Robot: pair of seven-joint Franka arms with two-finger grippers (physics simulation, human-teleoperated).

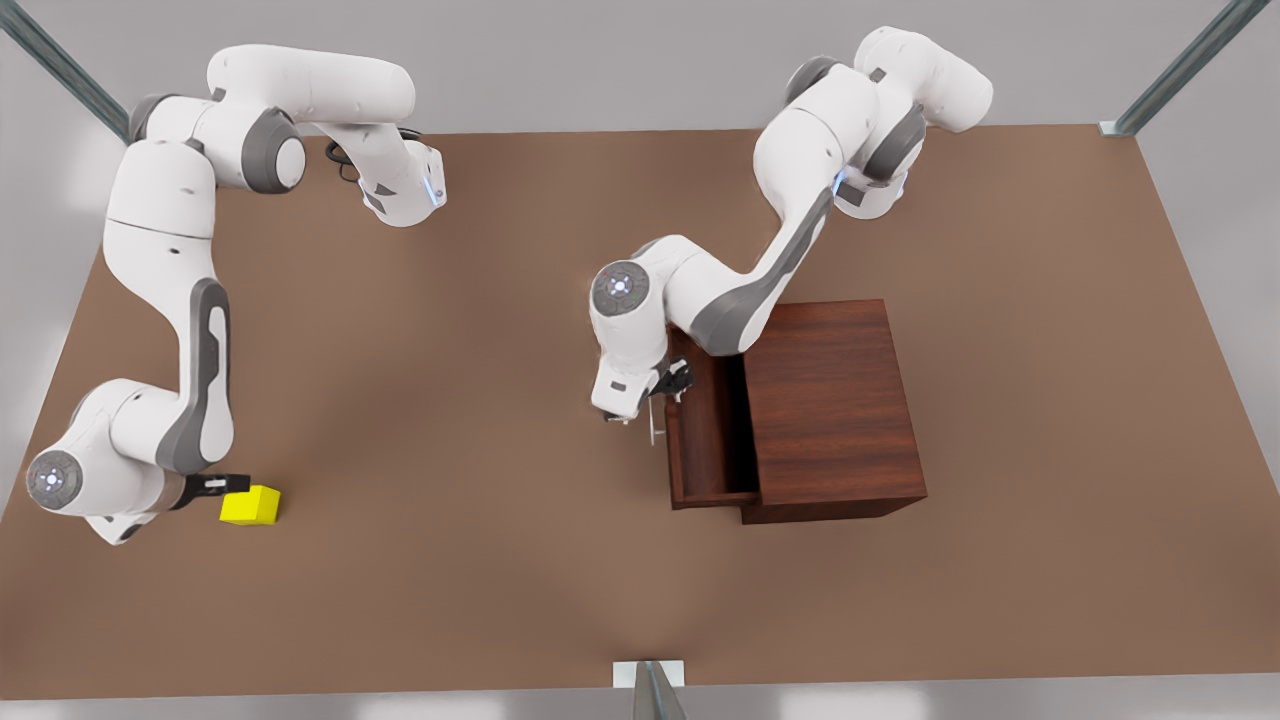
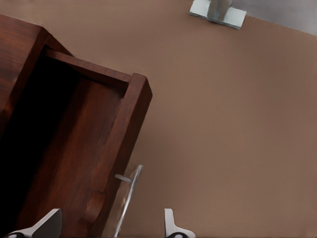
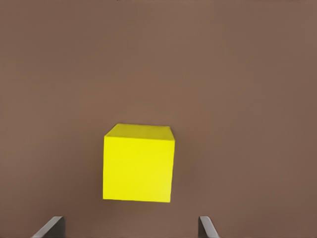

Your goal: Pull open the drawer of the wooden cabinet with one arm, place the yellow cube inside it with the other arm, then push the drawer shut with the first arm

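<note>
**A:** Brown table [image 1: 480,330] first, from the front view. What stands on it?

**B:** On the right, the cabinet [image 1: 830,405]. Its drawer [image 1: 710,430] is pulled out to the left, the tray showing dark and bare. The left gripper [image 1: 668,385] sits at the drawer front, by the handle [image 1: 652,420]. At the near left, the cube [image 1: 251,505] rests on the table, well apart from the cabinet, with the right gripper [image 1: 228,485] just beside it.

**A:** And the left wrist view?

**B:** Drawer [image 2: 84,158] open, its handle [image 2: 130,196] lying between the two spread fingers [image 2: 47,224]. They look released, not pinching the bar.

**A:** Right wrist view?

**B:** Cube [image 3: 139,162] on the table, ahead of the fingertips [image 3: 52,227], which stand wide to either side of it. Released as well; nothing is grasped.

**A:** So how far along?

**B:** I judge the opening done, or nearly. Picking up the cube, carrying it across, dropping it in the tray and pushing the drawer shut are all left.

**A:** The surroundings?

**B:** Flat matte board, plain, with grey metal struts [image 1: 1185,65] rising at the far corners, another bracket [image 1: 648,680] at the middle of the near edge, and pale grey beyond the board.
</note>
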